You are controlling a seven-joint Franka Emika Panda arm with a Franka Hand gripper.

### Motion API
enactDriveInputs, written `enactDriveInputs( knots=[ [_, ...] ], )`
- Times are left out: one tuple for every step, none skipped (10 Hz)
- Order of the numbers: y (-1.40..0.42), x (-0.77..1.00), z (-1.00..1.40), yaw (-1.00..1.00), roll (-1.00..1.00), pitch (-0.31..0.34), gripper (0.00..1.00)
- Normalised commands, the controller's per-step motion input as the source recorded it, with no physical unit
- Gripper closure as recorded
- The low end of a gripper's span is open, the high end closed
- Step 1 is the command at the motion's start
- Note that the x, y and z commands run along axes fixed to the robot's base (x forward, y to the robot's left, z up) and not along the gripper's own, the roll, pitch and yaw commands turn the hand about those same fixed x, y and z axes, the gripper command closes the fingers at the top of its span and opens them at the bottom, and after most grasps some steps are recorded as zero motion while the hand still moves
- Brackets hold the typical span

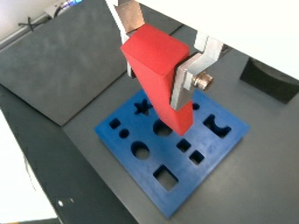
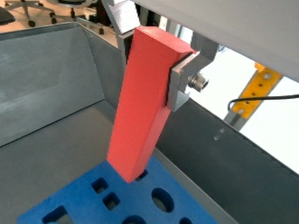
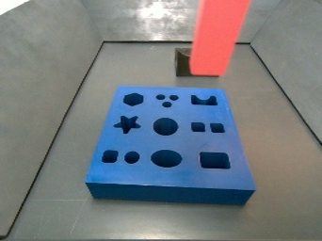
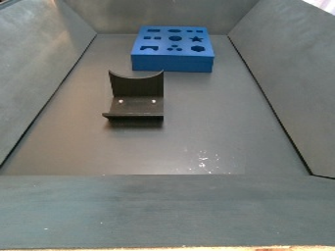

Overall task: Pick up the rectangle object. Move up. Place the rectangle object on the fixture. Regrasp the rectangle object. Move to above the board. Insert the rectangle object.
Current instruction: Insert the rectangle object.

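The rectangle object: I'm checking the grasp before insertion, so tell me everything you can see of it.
The rectangle object is a plain red-orange, matte block, long with a rectangular cross-section and no markings. It hangs roughly upright, slightly tilted, clamped near its upper part between the silver fingers of the gripper, which sits above the board. In both wrist views its lower end is over the blue board's cutouts; it does not touch the board. A side view shows it as a tall red bar.

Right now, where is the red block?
The rectangle object is held upright in the gripper, hanging in the air over the board in both wrist views. It is not in any hole yet, and the fixture stands apart.
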Motion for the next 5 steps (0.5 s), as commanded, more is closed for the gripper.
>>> enactDriveInputs(
  knots=[
    [-0.15, 0.44, -0.22, 0.0, -0.47, 0.003, 1.0],
    [-0.18, 0.37, -0.24, 0.0, -0.55, 0.023, 1.0],
    [-0.18, 0.28, -0.21, 0.01, -0.68, 0.031, 1.0],
    [-0.15, 0.31, -0.26, 0.07, -0.75, 0.131, 1.0],
    [-0.11, 0.26, -0.26, 0.05, -0.77, 0.109, 1.0]
  ],
)
